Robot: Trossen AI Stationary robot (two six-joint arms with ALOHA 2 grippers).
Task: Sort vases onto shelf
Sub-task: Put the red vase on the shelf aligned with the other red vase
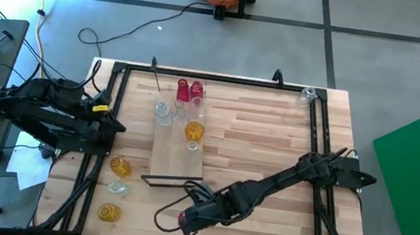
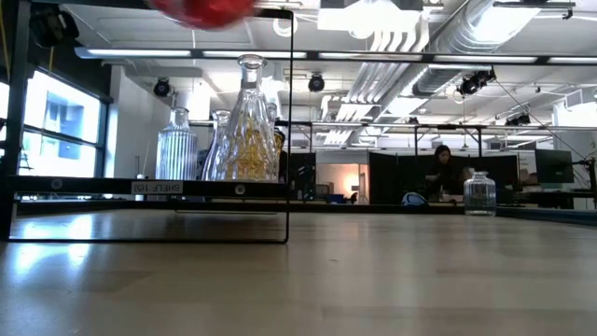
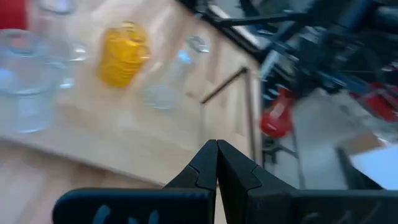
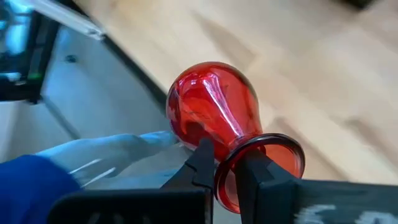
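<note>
- The right gripper (image 4: 225,163), at the lower centre of the high view, is clamped on the neck of a red vase (image 4: 214,106), probably so it can be carried upright to the shelf (image 1: 177,152).
- The shelf lies centre-left in the high view and carries red, clear and amber vases.
- Three more vases (image 1: 114,189) wait at lower left, off the board.
- The left gripper (image 3: 216,167) is closed and empty at the left edge.
- The slatted wooden table (image 1: 271,141) sits in an open workshop; a person (image 2: 438,168) works far behind.
</note>
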